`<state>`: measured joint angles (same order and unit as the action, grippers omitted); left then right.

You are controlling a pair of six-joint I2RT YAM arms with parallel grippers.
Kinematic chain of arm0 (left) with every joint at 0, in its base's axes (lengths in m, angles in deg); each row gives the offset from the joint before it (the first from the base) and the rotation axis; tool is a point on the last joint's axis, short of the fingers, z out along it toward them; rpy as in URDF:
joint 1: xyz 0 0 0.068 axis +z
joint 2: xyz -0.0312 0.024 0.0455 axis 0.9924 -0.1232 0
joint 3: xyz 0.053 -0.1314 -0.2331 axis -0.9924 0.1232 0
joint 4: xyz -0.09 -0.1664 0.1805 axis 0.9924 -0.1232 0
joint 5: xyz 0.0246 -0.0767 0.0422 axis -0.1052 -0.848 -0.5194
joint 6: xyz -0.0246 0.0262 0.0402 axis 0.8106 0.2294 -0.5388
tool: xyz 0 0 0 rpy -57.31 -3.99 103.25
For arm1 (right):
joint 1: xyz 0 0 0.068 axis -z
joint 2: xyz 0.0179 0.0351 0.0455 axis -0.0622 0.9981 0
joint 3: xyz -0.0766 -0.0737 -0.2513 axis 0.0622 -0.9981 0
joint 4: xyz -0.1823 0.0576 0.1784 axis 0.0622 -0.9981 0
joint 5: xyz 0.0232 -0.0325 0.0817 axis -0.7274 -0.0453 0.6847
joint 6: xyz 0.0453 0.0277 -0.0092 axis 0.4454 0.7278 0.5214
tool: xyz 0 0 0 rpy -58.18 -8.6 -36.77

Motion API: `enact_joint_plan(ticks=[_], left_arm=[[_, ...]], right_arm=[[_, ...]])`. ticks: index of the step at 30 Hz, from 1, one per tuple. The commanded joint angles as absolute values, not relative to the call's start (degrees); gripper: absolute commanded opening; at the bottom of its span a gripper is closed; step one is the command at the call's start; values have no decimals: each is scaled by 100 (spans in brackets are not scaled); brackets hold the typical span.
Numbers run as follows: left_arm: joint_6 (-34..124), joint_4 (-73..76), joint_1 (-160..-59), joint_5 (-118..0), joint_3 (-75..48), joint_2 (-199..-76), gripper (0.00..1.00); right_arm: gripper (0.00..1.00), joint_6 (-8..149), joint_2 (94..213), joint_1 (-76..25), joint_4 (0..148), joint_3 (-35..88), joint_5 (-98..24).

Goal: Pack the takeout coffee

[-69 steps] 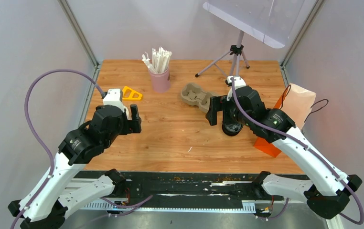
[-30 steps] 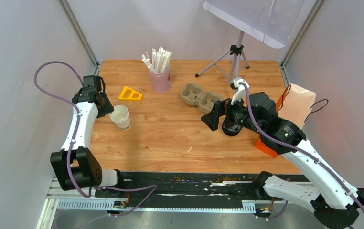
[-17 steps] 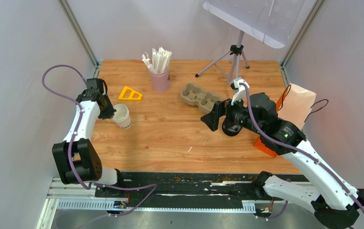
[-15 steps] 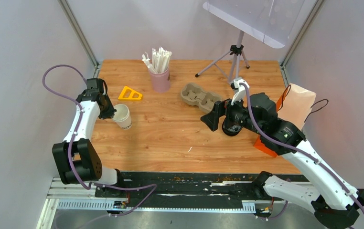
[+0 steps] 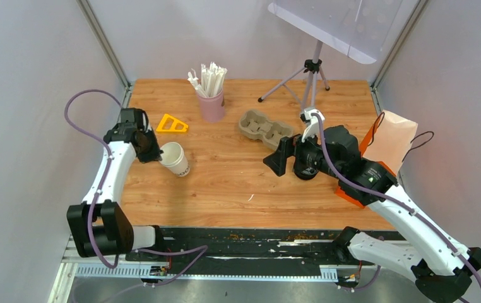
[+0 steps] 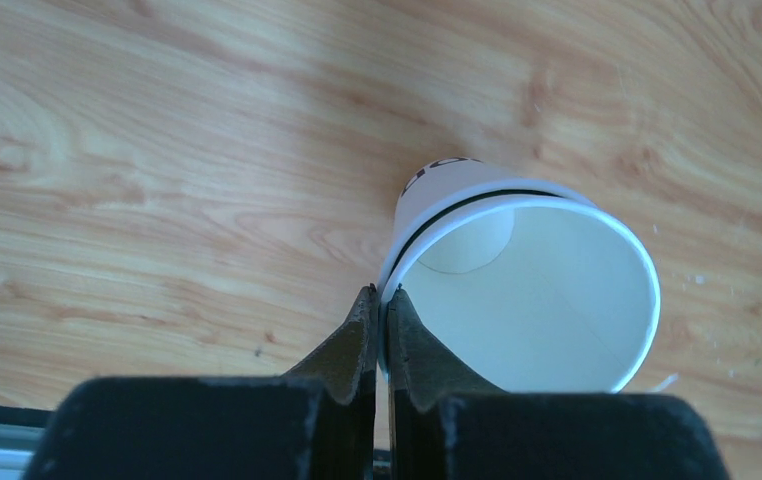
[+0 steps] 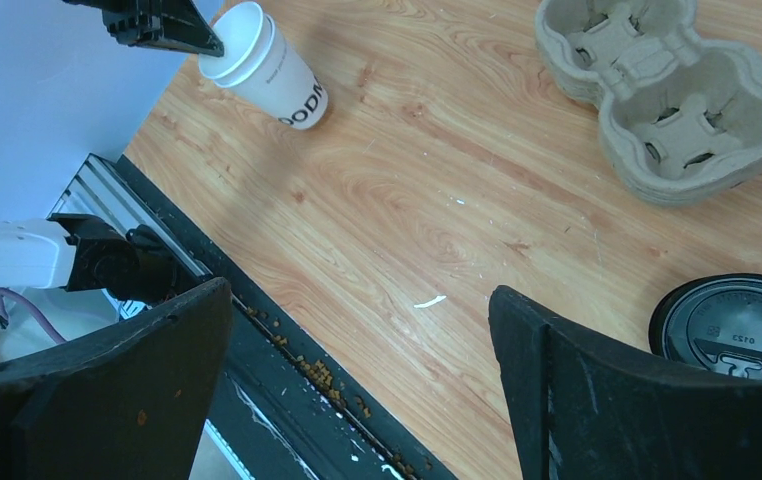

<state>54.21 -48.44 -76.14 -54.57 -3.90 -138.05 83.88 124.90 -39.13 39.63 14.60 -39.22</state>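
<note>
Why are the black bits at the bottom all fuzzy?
Left wrist view: the left gripper sits right by the lens, so it blurs, while the cup rim it pinches looks sharp. Right wrist view: the open right gripper blurs likewise; the table is crisp. Top view: nothing that close, so all is sharp.

Partial "OOD" print on white cup (image 7: 263,66)

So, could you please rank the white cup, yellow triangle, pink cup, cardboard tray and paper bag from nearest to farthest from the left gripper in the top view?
1. White cup: rim pinched in the jaws of the left gripper.
2. Yellow triangle: just behind, toward the back.
3. Pink cup: back, left of centre.
4. Cardboard tray: mid-table.
5. Paper bag: far right edge.
</note>
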Motion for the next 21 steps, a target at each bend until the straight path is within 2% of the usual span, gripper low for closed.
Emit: enact_joint_plan(ticks=[1, 10, 16, 18, 21], left_arm=[[5544, -5095, -8382, -5415, -212, -13136, 2], [5961, -4902, -9446, -5124, 611, -12426, 4], [6012, -4884, -9958, -4747, 780, -12461, 8], [6021, -4926, -10145, -4662, 732, -12491, 11], [6024, -5008, -10225, -4669, 588, -12446, 23]], right_arm=[[100, 8522, 12491, -3937, 4262, 1376, -3786], [99, 8662, 12530, -3937, 4228, 1271, -3680], [99, 8750, 12461, -3934, 4231, 1152, -3666], [99, 8784, 12463, -3933, 4221, 1120, -3667], [99, 8833, 12504, -3935, 4159, 1123, -3684]])
